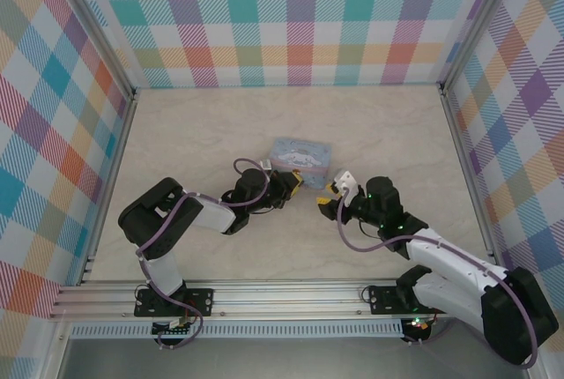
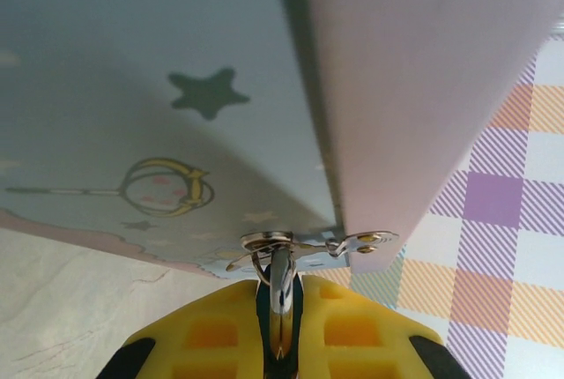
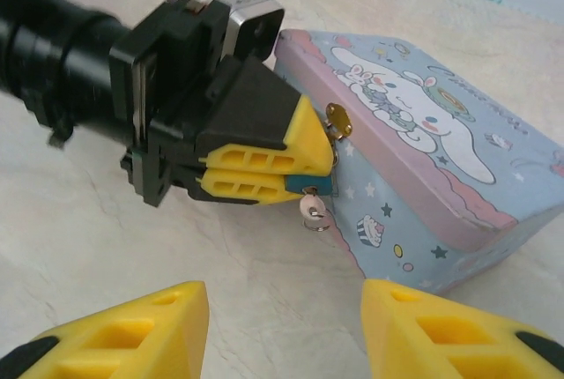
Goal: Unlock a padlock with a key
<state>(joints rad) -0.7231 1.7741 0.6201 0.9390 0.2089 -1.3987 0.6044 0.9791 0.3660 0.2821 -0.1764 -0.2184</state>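
Padlock point(image 3: 319, 187) pinched against tin point(image 3: 423, 163) edge.

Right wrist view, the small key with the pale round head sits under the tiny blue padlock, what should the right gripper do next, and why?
Probably ease the open right gripper forward and close on the small pale-headed metal key. The left gripper pinches the tiny blue padlock at the pale-blue cartoon tin, and the key hangs below it, untouched.
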